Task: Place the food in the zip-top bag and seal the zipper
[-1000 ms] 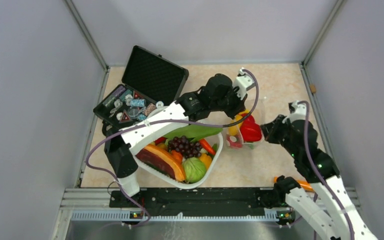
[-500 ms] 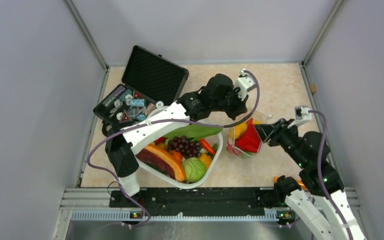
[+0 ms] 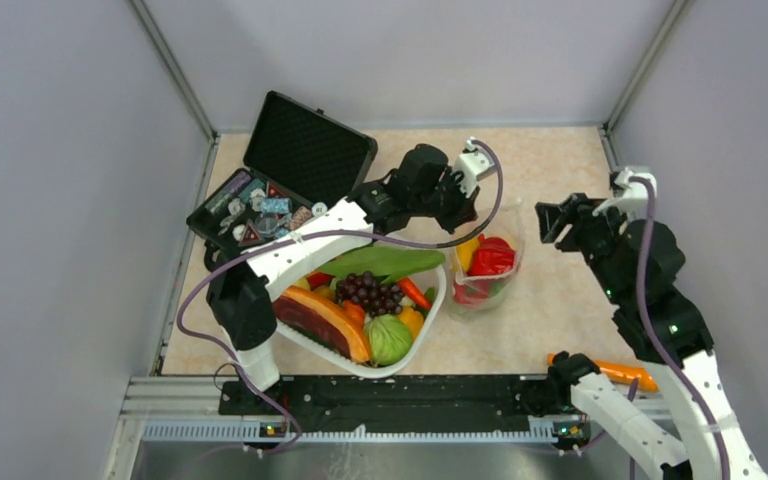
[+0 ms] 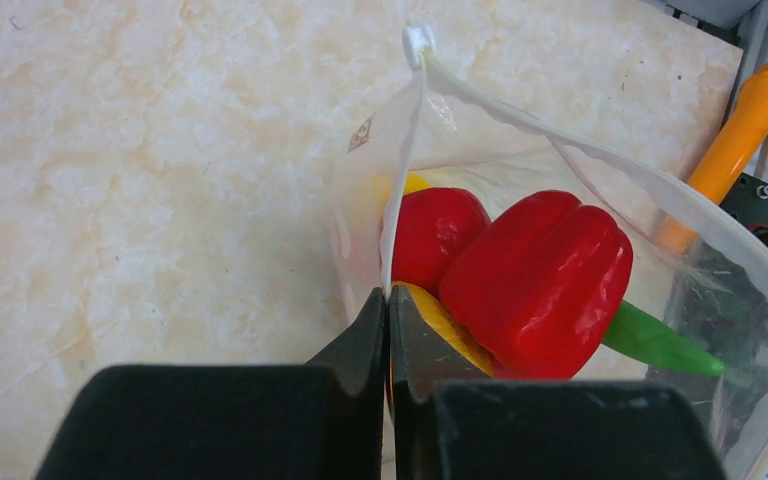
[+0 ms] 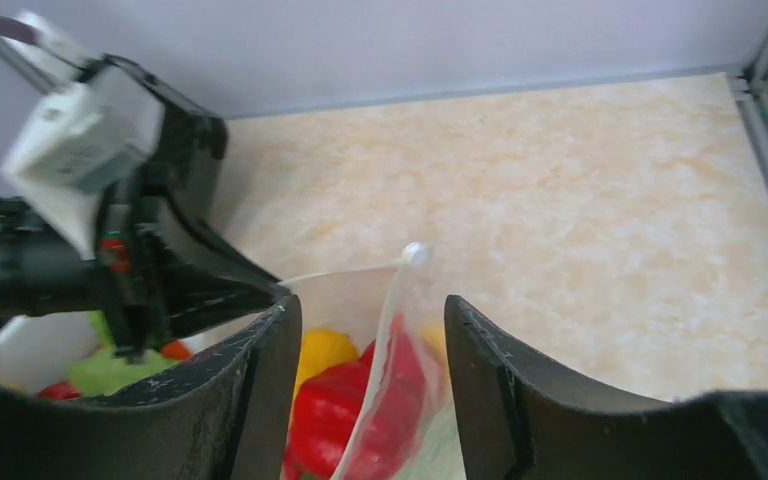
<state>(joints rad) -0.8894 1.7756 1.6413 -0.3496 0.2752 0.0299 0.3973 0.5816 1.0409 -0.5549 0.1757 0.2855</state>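
1. Left gripper (image 4: 388, 305): mine, clenched. The fingertips are pinched together on the near rim of the bag (image 4: 400, 140), right at the zipper (image 4: 403, 190).
2. Right gripper (image 5: 370, 330): mine, released. The fingers are spread with nothing between them. From overhead it hangs to the right of the bag, apart from it.
3. Bag: clear plastic, standing on the table (image 3: 560, 160) just beside the right end of the basket (image 3: 438, 300). Its mouth gapes wide.
4. Zipper: unsealed. Its white slider (image 4: 418, 40) sits at the far end of the mouth.
5. Bag contents: one red pepper (image 4: 540, 280); one smaller red piece (image 4: 435, 235) behind it; one yellow piece (image 4: 440, 325) against my left fingertips; one green pod (image 4: 660, 340) poking out below the pepper.
6. Basket: white and oval, under my left arm. It holds dark grapes (image 3: 368, 292), a large orange-edged slice (image 3: 322, 318) and a round green piece (image 3: 388, 340).
7. Case (image 3: 305, 150): black, lid open, at the far left of the table, with small items in its tray.
8. Orange piece (image 3: 620, 372): long, lying by my right arm's base, outside the bag.
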